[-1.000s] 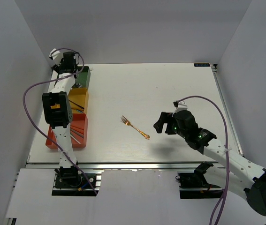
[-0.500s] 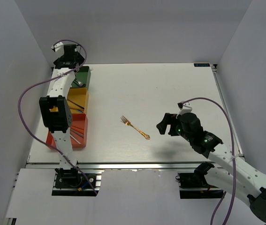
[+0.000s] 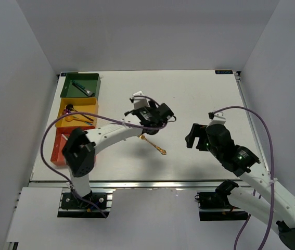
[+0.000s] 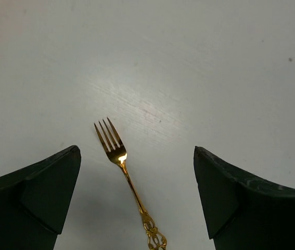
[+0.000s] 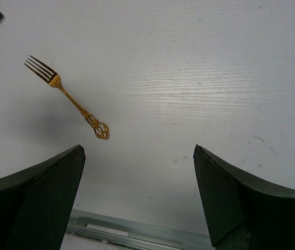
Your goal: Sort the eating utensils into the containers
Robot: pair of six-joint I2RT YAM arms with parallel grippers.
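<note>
White worktop carried one gold fork lying flat, well right of the trays, directly beneath the spread, empty left hand; closing slightly off-line might skid the thin handle aside.

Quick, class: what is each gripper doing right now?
Left gripper: open, empty, above the gold fork.
Right gripper: open, empty.

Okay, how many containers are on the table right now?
3, stacked along the left edge: dark green tray farthest from the bases, yellow tray in the middle, orange-red tray nearest, partly hidden by the left arm.
</note>
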